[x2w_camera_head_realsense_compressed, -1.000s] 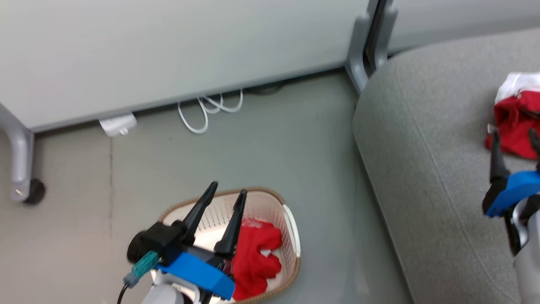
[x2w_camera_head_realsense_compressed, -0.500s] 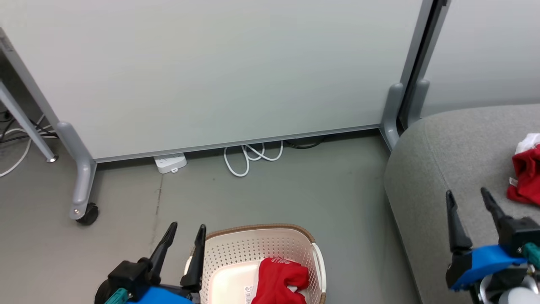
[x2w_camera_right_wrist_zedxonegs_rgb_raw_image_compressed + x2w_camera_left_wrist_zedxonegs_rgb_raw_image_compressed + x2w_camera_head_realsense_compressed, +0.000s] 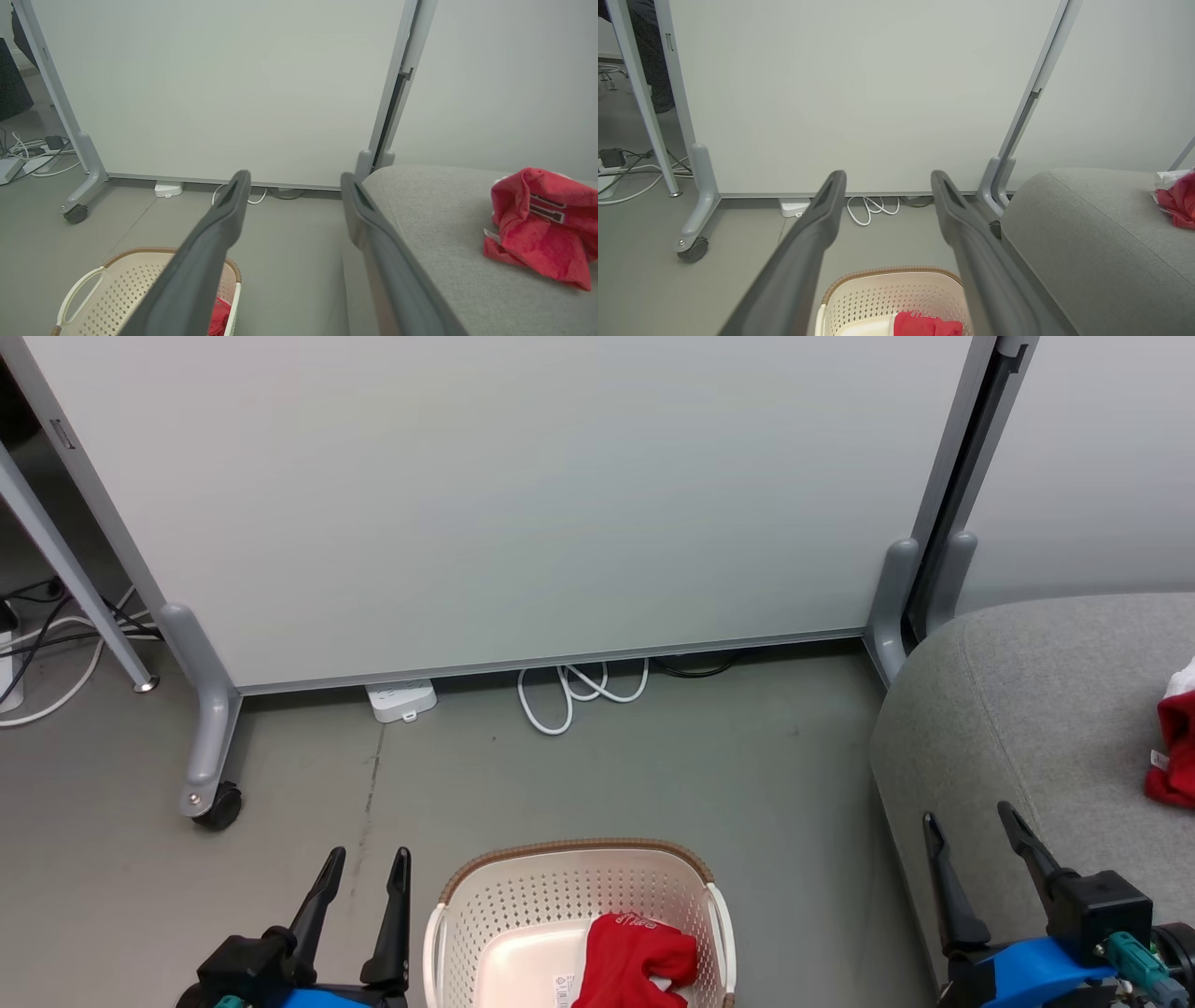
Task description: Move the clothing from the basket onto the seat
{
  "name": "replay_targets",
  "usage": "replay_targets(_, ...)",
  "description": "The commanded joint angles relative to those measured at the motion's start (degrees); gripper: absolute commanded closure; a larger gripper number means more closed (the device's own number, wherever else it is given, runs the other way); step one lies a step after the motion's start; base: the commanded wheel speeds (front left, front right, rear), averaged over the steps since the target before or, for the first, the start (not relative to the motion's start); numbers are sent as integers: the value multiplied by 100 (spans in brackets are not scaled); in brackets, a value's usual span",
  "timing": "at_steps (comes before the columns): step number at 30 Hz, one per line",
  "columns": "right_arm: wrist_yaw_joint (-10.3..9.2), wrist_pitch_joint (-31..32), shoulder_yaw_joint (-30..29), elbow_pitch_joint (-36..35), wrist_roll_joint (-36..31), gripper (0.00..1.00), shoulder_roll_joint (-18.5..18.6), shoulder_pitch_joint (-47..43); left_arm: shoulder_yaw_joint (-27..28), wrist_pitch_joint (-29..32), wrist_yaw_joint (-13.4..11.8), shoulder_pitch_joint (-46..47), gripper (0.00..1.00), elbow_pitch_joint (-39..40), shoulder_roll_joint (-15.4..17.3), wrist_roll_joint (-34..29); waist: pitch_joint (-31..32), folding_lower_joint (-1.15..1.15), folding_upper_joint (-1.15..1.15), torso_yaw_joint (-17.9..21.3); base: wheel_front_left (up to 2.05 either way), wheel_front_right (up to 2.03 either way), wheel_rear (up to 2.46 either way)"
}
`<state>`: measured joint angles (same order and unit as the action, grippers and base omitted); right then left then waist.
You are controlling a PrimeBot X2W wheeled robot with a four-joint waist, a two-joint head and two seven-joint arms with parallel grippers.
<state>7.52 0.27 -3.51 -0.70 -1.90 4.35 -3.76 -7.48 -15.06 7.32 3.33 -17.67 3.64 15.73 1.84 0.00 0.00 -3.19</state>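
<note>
Pulled back, your left claw (image 3: 369,852) flanks the basket (image 3: 569,847), your right claw (image 3: 968,814) hangs at the sofa (image 3: 1027,709) edge, both parted, empty. One red garment (image 3: 1174,751) lies on the sofa; the second garment (image 3: 635,966) waits against the basket's right wall, needing a downward pinch.

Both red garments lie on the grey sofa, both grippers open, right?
No: head view shows one red garment in the cream perforated plastic basket; the other garment is on the grey fabric sofa. Left gripper and right gripper are open.
</note>
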Motion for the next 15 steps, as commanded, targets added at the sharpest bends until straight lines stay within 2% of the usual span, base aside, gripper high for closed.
replay_targets(1,-6,11,41,-39,7,0,-28,-70,58,-18,21,-104,0,15,10,-21,3,0,0,-10,0,0,0)
replay_targets(15,-6,-6,102,-8,104,0,-98,30,160,-18,21,-231,0,44,2,-136,-3,0,0,-38,0,0,0)
